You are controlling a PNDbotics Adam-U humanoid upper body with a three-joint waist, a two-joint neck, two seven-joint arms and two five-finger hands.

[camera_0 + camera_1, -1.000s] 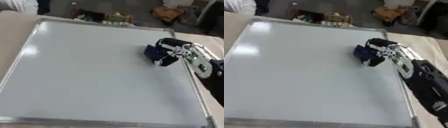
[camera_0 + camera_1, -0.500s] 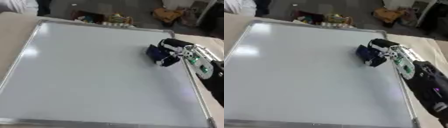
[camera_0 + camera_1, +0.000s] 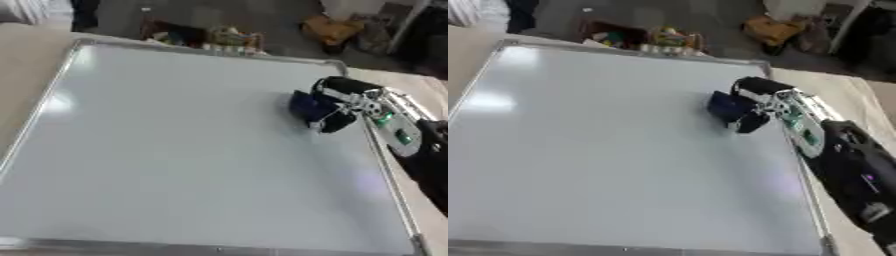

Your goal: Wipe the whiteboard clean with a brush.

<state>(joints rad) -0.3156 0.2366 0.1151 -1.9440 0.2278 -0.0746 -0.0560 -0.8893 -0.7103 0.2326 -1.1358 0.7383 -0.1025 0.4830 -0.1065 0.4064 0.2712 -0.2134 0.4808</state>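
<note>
A large whiteboard (image 3: 175, 150) with a silver metal frame lies flat on a tan bench (image 3: 22, 75) and fills most of both views; its surface looks blank and pale grey, with soft glare patches near its left edge and no writing that can be made out. Near the whiteboard's right edge, in its upper half, the right robot hand (image 3: 343, 102) comes in from the right side, black with silver parts, its fingers curled round a dark blue brush (image 3: 728, 107). The brush is a small blocky shape pressed against the board surface, just inside the right frame. Its long axis appears to run roughly from the board's far edge toward its near edge, tilted slightly, but the robot hand covers its right side, so its full outline and which end is which are hard to tell. The forearm behind the robot hand crosses the whiteboard's right frame and runs off the lower right corner, where it is cut off; small green and purple lights show on it, and no label there can be read. The left robot hand does not appear in either view. Beyond the whiteboard's far edge, a blurred clutter of coloured items (image 3: 206, 36) sits on a dark floor, too indistinct to identify.
</note>
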